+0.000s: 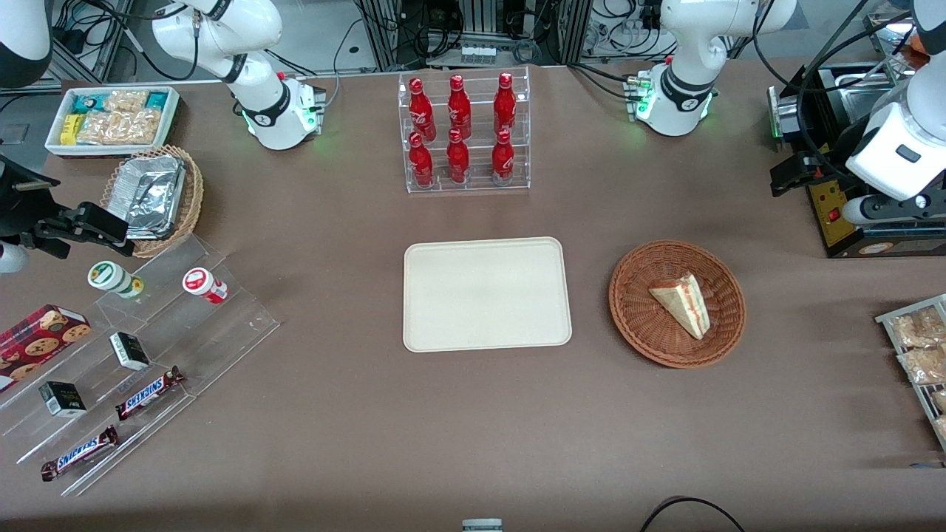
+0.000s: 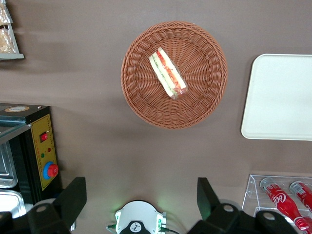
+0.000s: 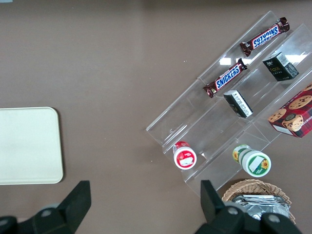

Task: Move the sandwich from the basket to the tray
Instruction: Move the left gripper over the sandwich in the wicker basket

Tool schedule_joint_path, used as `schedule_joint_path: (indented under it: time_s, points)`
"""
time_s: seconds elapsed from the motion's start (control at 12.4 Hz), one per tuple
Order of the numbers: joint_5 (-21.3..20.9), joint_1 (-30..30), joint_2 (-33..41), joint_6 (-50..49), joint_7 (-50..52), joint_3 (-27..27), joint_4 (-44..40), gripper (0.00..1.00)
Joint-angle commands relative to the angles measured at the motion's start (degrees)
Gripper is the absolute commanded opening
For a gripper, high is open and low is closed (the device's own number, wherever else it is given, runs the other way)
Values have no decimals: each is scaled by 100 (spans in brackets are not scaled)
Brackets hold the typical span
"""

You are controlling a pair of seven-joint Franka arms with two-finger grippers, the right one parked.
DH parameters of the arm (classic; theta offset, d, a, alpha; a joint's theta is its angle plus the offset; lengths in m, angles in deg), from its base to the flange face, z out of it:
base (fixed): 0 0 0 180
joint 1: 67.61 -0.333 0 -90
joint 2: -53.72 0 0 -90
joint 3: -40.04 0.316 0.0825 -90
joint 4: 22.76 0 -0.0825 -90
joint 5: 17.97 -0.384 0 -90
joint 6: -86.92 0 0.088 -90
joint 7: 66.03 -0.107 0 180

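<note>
1. The sandwich (image 1: 681, 304) lay on its side in the round reddish-brown basket (image 1: 635, 310), near the middle of it, with its red and green filling showing clearly in the left wrist view (image 2: 167, 72).
2. The cream tray (image 1: 487, 292) sat bare just beside the basket, toward the parked arm's end of the table, with a strip of brown table (image 1: 473, 428) between them.
3. The gripper (image 2: 139, 200) hung high above the table near the working arm's end, well apart from the basket, its two black fingers (image 2: 72, 197) spread wide and holding nothing.
4. To my eye the reach had not begun, so the job then was to bring the gripper down over the wedge.
5. I reckoned it best to turn the jaws so they closed across the two flat bread faces, not along the long wedge.
6. A gentle squeeze seemed wise, since soft bread would crush or shed its filling.
7. The descent would need to stop short of the wicker weave, and the lift should clear the basket's rim before moving sideways to the tray.
8. Readable writing: "SNICKERS" on two bars (image 1: 80, 453) on the clear stepped stand (image 1: 222, 325).
9. The red bottles (image 1: 459, 107) in the clear rack carried white script I could not read with certainty.
</note>
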Motion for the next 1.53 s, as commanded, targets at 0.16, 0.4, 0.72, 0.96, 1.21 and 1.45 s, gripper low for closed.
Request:
schedule_joint_path:
  time_s: [0.16, 0.4, 0.72, 0.96, 1.21, 1.45]
  points:
    - [-136, 37, -108, -22, 56, 4, 136, 100]
    - [-163, 63, -161, 549, 39, -13, 671, 100]
    - [-180, 72, -65, 1477, 39, -13, 1768, 100]
    - [-189, 90, 120, 2612, 56, -22, 2867, 100]
    - [-189, 151, 164, 3553, 109, -22, 3598, 100]
    - [-189, 352, 59, 4625, 992, -49, 4100, 100]
